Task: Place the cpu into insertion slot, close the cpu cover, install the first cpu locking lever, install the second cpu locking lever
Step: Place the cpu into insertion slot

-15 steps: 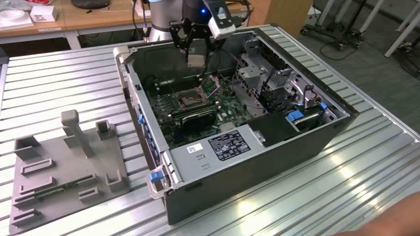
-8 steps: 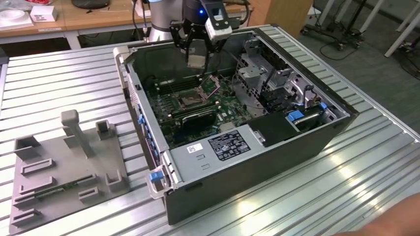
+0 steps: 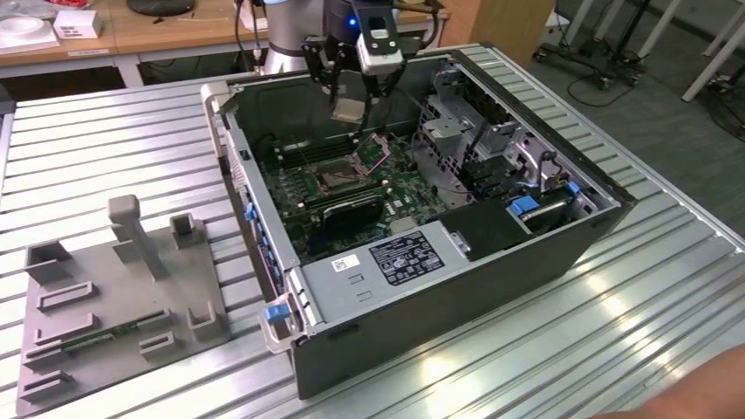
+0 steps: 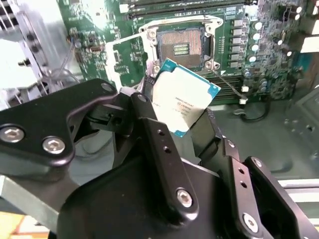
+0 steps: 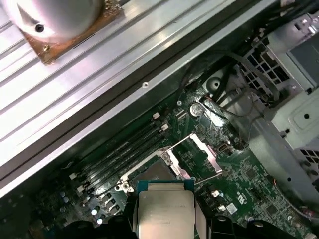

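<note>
My gripper (image 3: 349,103) is shut on the cpu (image 3: 351,110), a pale square chip hanging above the green motherboard inside the open computer case (image 3: 466,288). In the second wrist view the cpu (image 4: 184,97) sits tilted between the black fingers (image 4: 149,129), a short way off the insertion slot (image 4: 180,44), whose dark centre lies bare. The first wrist view looks past the cpu (image 5: 165,211) onto the insertion slot (image 5: 149,172), partly hidden by the chip. The cpu cover (image 5: 198,155) stands swung open beside the slot. It shows upright in the exterior view as the cpu cover (image 3: 375,154) beside the insertion slot (image 3: 331,181).
Long black memory slots (image 5: 124,154) run beside the socket. A metal drive cage (image 3: 466,131) and cables crowd the case's right in the exterior view. A grey fixture plate (image 3: 117,297) with upright blocks lies on the ribbed table on the exterior view's left.
</note>
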`<move>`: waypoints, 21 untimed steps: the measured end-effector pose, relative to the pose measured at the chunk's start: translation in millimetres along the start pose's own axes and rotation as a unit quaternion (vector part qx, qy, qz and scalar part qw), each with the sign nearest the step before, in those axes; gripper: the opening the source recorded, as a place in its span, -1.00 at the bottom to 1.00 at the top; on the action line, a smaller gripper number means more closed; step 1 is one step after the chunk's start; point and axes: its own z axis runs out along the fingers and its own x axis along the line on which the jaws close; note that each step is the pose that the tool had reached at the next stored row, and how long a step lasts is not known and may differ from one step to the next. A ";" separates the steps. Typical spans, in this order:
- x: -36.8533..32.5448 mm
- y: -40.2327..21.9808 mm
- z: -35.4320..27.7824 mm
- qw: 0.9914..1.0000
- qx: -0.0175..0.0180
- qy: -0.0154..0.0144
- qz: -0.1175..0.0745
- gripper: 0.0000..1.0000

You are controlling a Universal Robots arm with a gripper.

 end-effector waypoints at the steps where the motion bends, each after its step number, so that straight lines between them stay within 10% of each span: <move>1: 0.0 0.0 0.2 1.000 0.000 -0.001 0.009 0.08; 6: 0.0 -0.1 1.0 0.999 0.000 -0.005 0.054 0.08; 11: 0.0 -0.2 1.8 0.995 -0.001 -0.010 0.100 0.08; 16: 0.0 -0.3 2.9 0.989 -0.001 -0.014 0.144 0.08; 21: 0.0 -0.4 4.1 0.982 -0.002 -0.019 0.189 0.08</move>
